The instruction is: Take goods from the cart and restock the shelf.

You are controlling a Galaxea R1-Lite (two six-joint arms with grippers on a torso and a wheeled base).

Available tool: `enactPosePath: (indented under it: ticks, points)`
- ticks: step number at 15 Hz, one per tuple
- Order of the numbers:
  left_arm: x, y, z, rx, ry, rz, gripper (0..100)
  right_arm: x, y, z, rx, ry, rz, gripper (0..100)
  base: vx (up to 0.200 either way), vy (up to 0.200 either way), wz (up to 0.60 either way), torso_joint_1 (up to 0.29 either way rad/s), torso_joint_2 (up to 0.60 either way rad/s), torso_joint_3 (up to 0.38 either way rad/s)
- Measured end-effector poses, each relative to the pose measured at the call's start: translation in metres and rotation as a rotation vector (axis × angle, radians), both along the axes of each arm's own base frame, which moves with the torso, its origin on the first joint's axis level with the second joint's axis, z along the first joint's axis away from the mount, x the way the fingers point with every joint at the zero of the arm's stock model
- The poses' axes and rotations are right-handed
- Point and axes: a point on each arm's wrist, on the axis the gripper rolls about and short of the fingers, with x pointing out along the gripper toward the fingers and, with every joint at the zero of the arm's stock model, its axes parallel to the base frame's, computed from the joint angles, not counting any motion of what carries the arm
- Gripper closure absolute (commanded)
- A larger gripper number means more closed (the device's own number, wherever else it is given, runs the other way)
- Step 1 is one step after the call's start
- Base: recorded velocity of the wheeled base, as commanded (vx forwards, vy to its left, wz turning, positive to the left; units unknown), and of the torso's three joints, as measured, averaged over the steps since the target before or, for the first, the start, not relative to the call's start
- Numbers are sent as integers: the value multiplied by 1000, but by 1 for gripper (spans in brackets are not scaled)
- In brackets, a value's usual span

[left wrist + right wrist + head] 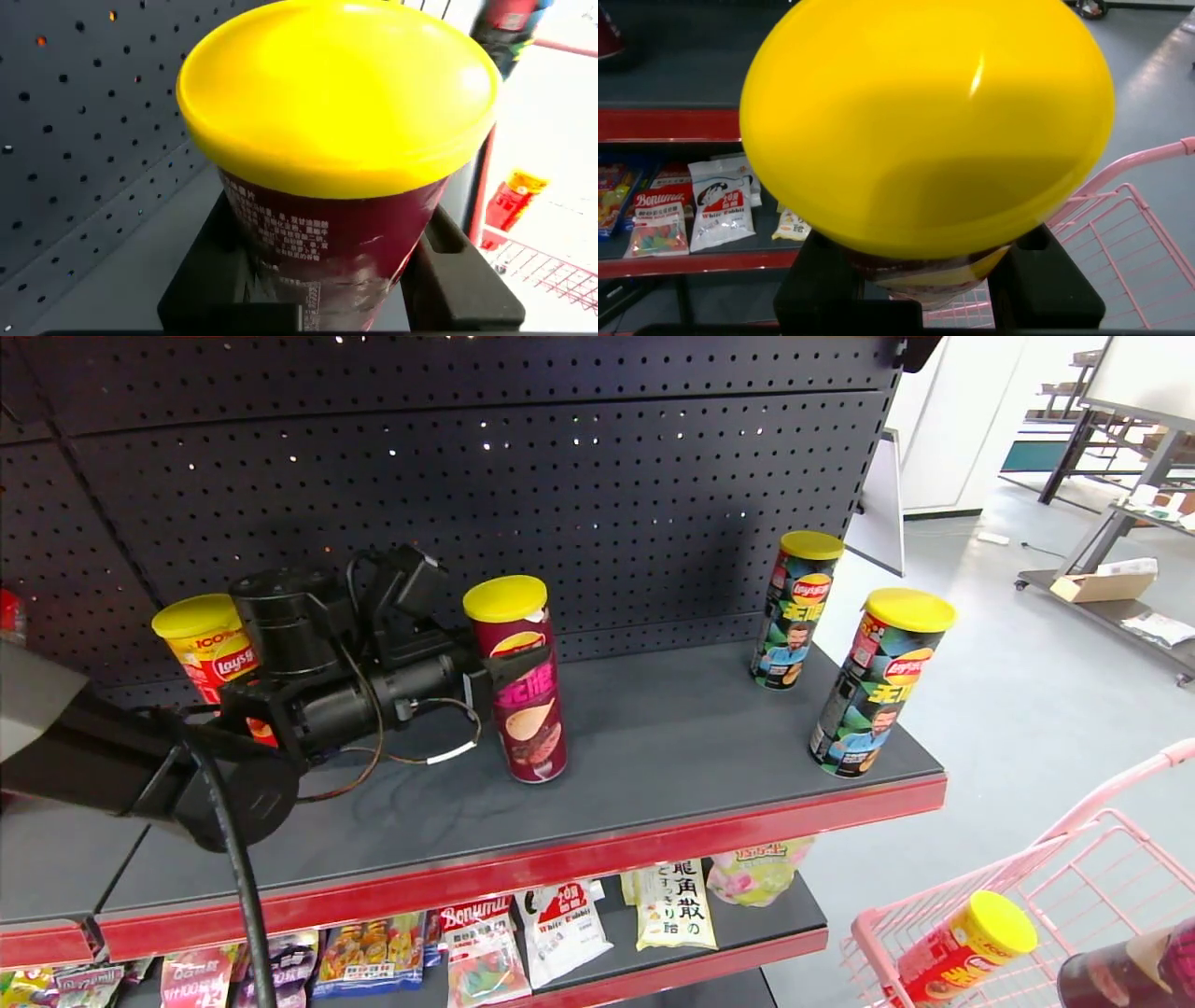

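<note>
Tipping is looking like the main risk: the left gripper [332,285] is clamping the maroon can [530,728] mid-frame on the shelf [672,756], and a skewed release could topple it. Meanwhile the right gripper [924,275] is squeezing a second can [924,121] near the cart [1102,859], lower right.

Between the matt black plastic fingers [201,275] of the left gripper [327,285], the maroon can [527,700] has a glossy printed wrap and a smooth yellow plastic lid [336,93]. Under the fingers the shelf board [672,747] looks like matt grey painted metal; behind them the back panel [560,495] is matt, perforated dark metal. The second can [924,273], between the right gripper's [924,294] fingers, has a glossy plastic top catching a highlight
</note>
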Motion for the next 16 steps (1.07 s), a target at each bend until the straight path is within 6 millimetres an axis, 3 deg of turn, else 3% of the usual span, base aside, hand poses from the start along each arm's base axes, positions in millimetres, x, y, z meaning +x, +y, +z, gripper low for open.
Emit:
enactPosePath:
  ticks: [3,16]
  points:
    - [-12,3,-10,2,6,-10,100,0,0,1,0,-3,1,100,0,0,0,0,0,0]
    - [-25,0,-24,17,36,-45,100,0,0,1,0,-1,1,100,0,0,0,0,0,0]
